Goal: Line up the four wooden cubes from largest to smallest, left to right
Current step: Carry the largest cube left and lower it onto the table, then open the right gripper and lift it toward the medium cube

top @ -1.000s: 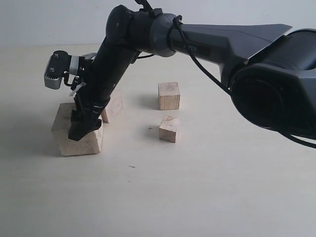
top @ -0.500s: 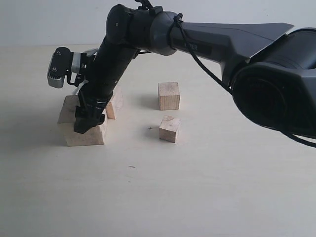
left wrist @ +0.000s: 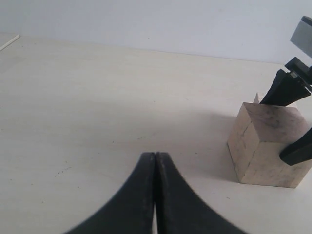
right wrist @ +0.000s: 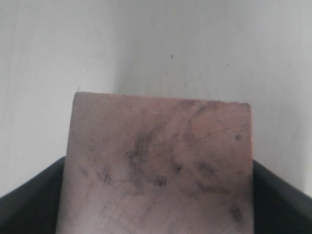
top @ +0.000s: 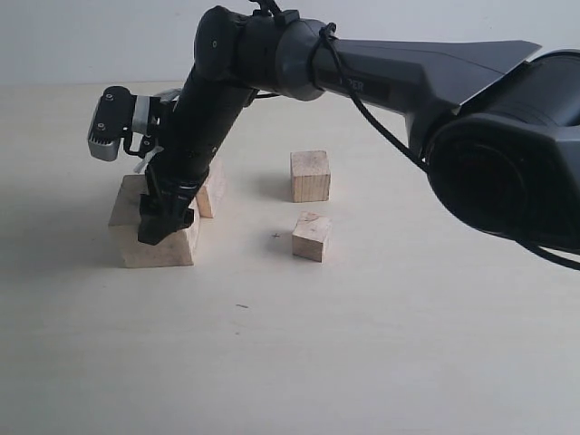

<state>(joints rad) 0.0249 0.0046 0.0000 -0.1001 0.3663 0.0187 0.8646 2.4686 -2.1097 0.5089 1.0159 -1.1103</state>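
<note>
Largest cube point(top: 159, 250) sits on bench point(top: 381, 344) at far left, directly between jaws of right gripper point(top: 161, 222), which reaches across and clamps it, partly hidden cube point(top: 212, 188) just right of it, left gripper point(left wrist: 155, 161) pinched closed, empty, facing it from aside.

This looks like a robotics lab or test bench. A pale, smooth counter point(top: 381, 362) runs back to a plain white wall point(top: 91, 36). Over it reaches a heavy black robot arm point(top: 408, 82), with a cable point(top: 362, 111) running along it and a grey camera box point(top: 111, 127) at its wrist. Plain wooden cubes point(top: 310, 176) of graded sizes stand on the counter. The largest cube point(top: 168, 252), at the left of the scene, is clamped in the right end effector point(top: 163, 225).
</note>
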